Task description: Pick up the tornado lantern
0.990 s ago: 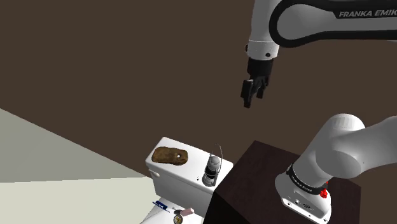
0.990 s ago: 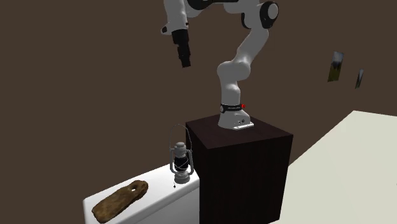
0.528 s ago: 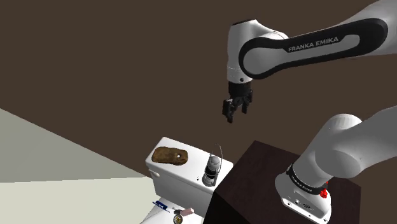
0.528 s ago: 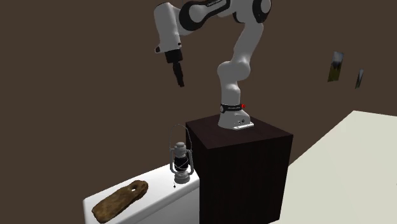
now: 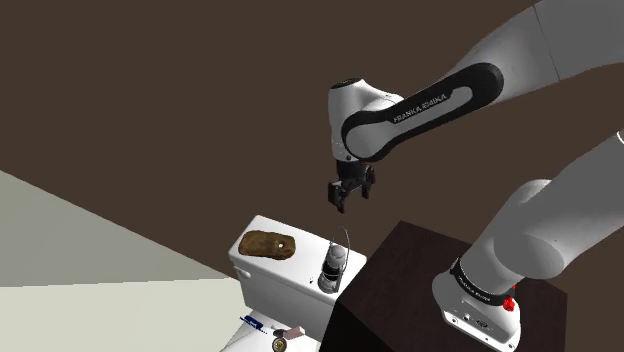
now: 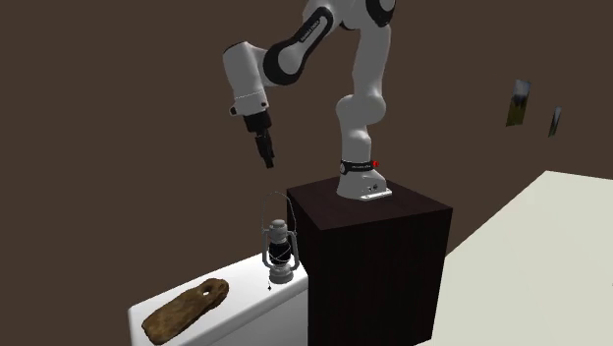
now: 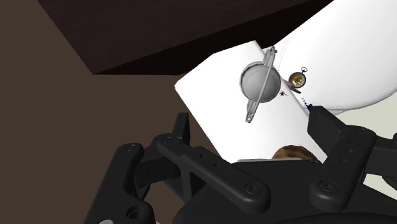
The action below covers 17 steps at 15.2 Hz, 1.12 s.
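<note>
Overhead, the black gripper (image 5: 348, 200) (image 6: 267, 157) (image 7: 249, 127) hangs with its fingers apart, clasping nothing. Well below it, the grey tornado lantern (image 5: 332, 268) (image 6: 280, 254) (image 7: 259, 81) stands upright on the white toilet tank (image 5: 275, 285) (image 6: 246, 305), just beside the dark stand (image 5: 400, 270) (image 6: 373, 246). A brown slab (image 5: 268, 243) (image 6: 187, 310) lies at the tank's other end.

The black gripper (image 6: 266, 157) points down, well above the grey lantern (image 6: 280, 252), which stands upright on a white top (image 6: 246, 291) just beside the dark stand (image 6: 373, 265). A brown slab (image 6: 186, 310) lies farther along that top.
</note>
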Tool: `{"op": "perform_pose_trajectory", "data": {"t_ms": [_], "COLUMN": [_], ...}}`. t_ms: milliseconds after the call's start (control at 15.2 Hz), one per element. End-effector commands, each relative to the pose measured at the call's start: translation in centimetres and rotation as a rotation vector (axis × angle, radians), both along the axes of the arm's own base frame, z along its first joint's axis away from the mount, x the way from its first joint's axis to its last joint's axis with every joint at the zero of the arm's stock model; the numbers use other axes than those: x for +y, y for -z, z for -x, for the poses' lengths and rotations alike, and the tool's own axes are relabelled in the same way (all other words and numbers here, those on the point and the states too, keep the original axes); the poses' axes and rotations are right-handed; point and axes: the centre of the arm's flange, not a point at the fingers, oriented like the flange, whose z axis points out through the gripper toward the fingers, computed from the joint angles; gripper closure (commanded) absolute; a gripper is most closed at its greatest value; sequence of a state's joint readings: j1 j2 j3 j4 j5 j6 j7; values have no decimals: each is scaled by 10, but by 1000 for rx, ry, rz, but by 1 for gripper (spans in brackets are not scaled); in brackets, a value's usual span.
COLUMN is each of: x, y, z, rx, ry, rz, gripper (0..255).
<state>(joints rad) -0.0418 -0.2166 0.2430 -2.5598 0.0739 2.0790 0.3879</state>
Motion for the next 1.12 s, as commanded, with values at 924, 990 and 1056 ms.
{"op": "perform_pose_trajectory", "data": {"t_ms": [924, 990, 1056], "x": [8, 8, 8], "y": [118, 119, 119], "z": [-29, -29, -28], "rx": [32, 32, 32], "ry": [73, 73, 73], "rz": [42, 42, 42], "gripper": [0, 255, 255]}}
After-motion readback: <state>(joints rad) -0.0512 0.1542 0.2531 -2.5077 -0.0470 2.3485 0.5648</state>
